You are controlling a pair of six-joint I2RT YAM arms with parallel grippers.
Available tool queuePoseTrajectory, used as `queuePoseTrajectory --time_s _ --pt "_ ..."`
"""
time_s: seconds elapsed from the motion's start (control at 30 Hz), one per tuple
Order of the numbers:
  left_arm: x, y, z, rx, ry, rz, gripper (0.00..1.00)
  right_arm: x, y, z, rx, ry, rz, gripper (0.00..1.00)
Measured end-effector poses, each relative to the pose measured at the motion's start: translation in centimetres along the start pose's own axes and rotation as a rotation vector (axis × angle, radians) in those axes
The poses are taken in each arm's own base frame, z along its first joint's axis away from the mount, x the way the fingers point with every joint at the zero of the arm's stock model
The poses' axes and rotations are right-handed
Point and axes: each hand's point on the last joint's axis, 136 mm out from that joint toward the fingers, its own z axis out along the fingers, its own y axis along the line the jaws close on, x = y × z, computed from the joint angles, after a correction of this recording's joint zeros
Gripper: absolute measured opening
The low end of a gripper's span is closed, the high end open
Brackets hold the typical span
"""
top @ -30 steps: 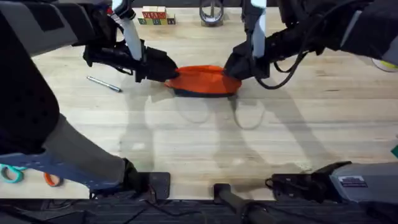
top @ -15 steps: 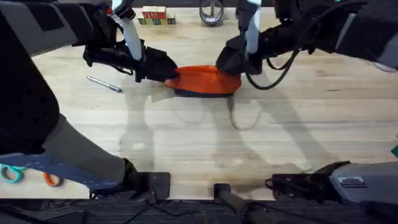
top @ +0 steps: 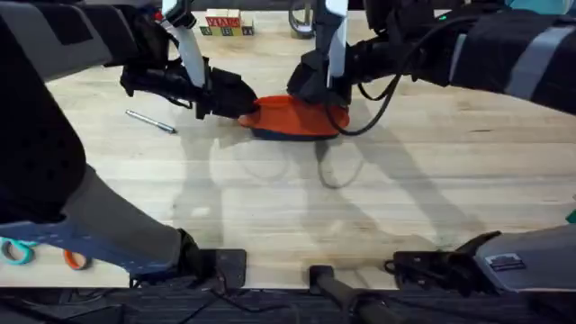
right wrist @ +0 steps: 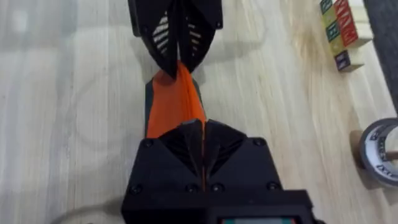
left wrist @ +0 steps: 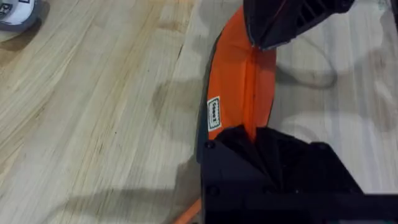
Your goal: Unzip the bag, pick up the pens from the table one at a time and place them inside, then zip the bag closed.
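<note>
The orange bag (top: 301, 117) with a dark base lies at the back middle of the table (top: 378, 207). My left gripper (top: 245, 103) is shut on the bag's left end, as the right wrist view confirms for the left gripper (right wrist: 177, 65). My right gripper (top: 306, 94) sits over the top seam near the bag's middle, shut on the zipper line (right wrist: 198, 127). In the left wrist view the bag (left wrist: 239, 93) runs between both grippers. A slim silver-grey pen (top: 150, 121) lies on the wood left of the bag.
Lettered wooden blocks (top: 223, 24) and a tape roll (top: 306, 18) stand at the back edge behind the bag. Scissors (top: 36, 254) with teal and orange handles lie at the front left. Bare wood stretches in front of the bag.
My right gripper has slid leftward along the top of the bag, from its right end to about the middle. The left gripper, the bag and the silver pen have stayed put.
</note>
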Motion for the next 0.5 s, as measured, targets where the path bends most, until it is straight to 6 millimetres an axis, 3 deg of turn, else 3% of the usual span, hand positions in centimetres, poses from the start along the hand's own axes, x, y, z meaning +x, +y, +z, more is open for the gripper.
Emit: queuePoseTrajectory --time_s 0.5 --pt "0.0 0.0 0.0 0.000 0.000 0.000 0.040 -2.6 -0.3 2.9 0.022 -0.093 0.022 0.031"
